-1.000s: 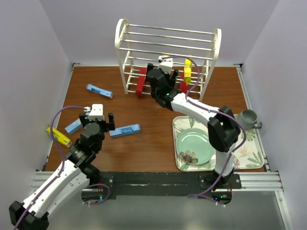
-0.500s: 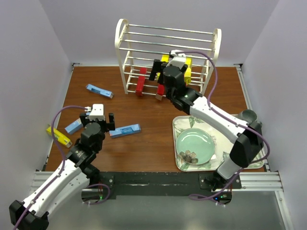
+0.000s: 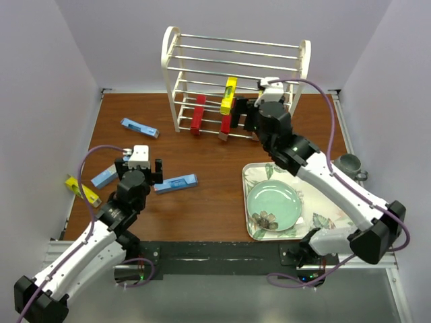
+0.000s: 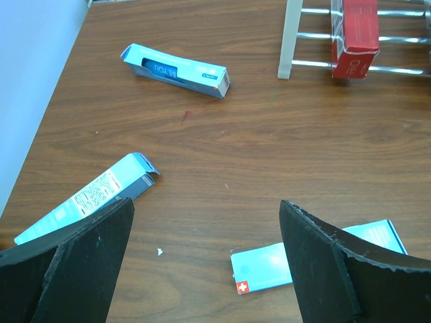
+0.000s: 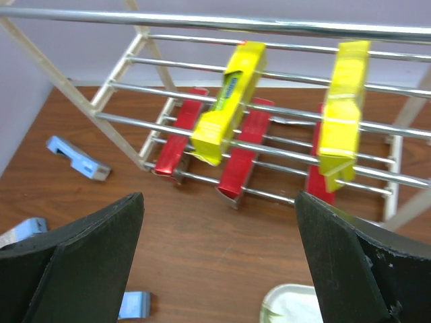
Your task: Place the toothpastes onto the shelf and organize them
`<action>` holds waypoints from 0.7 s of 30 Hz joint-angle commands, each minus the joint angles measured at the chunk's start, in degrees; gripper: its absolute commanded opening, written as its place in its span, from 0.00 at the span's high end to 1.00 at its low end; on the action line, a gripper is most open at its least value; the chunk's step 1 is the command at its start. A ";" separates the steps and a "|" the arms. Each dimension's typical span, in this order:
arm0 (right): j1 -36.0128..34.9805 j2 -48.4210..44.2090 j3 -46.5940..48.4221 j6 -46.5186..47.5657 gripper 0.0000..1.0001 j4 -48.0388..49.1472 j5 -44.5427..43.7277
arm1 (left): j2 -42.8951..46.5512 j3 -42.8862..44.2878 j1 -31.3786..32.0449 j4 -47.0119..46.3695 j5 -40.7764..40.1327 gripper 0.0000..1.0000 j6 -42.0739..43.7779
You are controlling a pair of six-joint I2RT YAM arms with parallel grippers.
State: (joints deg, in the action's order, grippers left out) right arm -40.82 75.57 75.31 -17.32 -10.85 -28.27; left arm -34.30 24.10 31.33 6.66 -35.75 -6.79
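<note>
Shelf (image 3: 171, 60) holds red boxes (image 3: 197, 114) low, yellow boxes (image 3: 229, 95) above, grouped by colour; blue boxes (image 3: 176, 183) and one stray yellow box (image 3: 82, 190) lie on table (image 3: 222, 161) near the wide-open left gripper (image 3: 139, 164); right gripper (image 3: 244, 114), wide and empty, faces the rungs.

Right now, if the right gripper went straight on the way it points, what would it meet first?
Most likely the right gripper meets the upper rungs of the shelf, by the yellow toothpastes. Depth is hard to judge.
</note>
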 commanded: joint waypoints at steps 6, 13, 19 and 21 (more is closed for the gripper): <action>1.88 -9.47 -8.50 3.70 0.01 -6.45 5.15 | -5.06 1.92 -2.84 -0.77 -0.55 0.02 -3.40; 1.88 -14.22 -16.49 3.35 0.01 -7.34 11.48 | -12.09 4.73 -12.51 4.32 -0.99 0.00 -11.47; 1.88 -16.50 -20.98 1.94 0.01 -6.38 20.08 | -19.83 9.65 -24.64 12.32 -1.87 0.00 -26.75; 1.88 -16.77 -21.69 1.68 0.01 -6.29 24.11 | -22.63 10.88 -29.45 13.81 -1.43 0.00 -29.15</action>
State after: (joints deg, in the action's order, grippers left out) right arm -38.92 60.38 54.85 -14.98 -18.44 -12.95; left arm -53.39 30.98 8.64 16.21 -35.94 -24.73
